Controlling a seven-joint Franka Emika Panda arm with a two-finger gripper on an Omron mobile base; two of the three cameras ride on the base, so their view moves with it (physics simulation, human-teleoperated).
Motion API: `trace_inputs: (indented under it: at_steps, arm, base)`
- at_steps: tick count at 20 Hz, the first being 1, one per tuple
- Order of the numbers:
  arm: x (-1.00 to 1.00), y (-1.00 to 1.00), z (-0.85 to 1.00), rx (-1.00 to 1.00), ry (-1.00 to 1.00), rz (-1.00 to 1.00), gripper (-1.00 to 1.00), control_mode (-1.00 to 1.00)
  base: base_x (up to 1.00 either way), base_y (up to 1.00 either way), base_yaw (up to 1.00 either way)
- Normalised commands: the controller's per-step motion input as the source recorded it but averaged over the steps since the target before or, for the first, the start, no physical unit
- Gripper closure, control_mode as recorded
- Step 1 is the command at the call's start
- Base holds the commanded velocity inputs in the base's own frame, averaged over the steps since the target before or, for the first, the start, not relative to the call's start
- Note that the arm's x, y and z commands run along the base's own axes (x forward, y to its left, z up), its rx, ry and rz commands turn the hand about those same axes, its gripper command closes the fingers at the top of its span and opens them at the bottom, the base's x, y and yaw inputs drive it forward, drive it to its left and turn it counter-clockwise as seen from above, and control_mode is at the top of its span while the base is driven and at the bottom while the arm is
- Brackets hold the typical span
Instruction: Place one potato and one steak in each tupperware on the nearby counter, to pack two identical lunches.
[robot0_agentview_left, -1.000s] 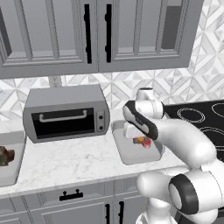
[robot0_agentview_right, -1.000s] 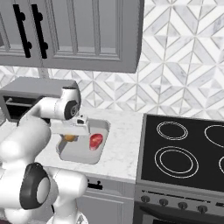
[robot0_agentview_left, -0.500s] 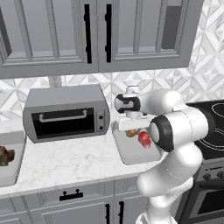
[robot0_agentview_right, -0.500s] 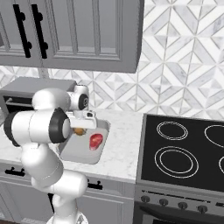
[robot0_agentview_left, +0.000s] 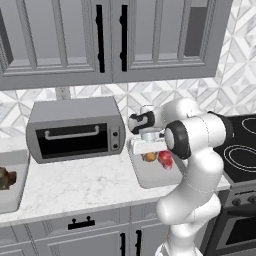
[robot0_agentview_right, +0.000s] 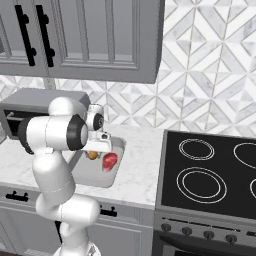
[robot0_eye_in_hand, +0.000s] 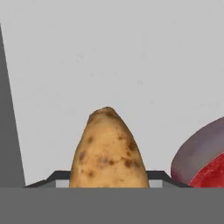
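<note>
A: Gripper (robot0_eye_in_hand: 108, 183) clamped on the potato (robot0_eye_in_hand: 109, 151), low over the right tupperware (robot0_agentview_left: 150, 177), beside the red steak (robot0_agentview_left: 165, 158)

B: Best lower it onto bare floor, then open, clear of the steak

I see the potato (robot0_agentview_left: 149, 157) left of the steak (robot0_agentview_left: 165, 158) in the tupperware (robot0_agentview_left: 150, 176) on the counter (robot0_agentview_left: 80, 187), right of the toaster oven (robot0_agentview_left: 75, 130), left of the stove (robot0_agentview_right: 210, 175).
</note>
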Motion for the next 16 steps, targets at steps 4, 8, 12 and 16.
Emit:
trace_inputs:
  at_steps: [4, 8, 12, 16]
  arm:
    - [0.0, 0.0, 0.0, 0.0, 0.0, 0.0, -1.0, -1.0]
    - [-0.1, 0.0, 0.07, 0.0, 0.0, 0.0, -1.0, -1.0]
    - [-0.33, 0.0, 0.03, 0.0, 0.0, 0.0, -1.0, -1.0]
    - [-0.34, 0.0, 0.16, 0.0, 0.0, -0.02, -1.0, -1.0]
  base:
    - [0.0, 0.0, 0.0]
    - [0.0, 0.0, 0.0]
    - [0.0, 0.0, 0.0]
    - [0.0, 0.0, 0.0]
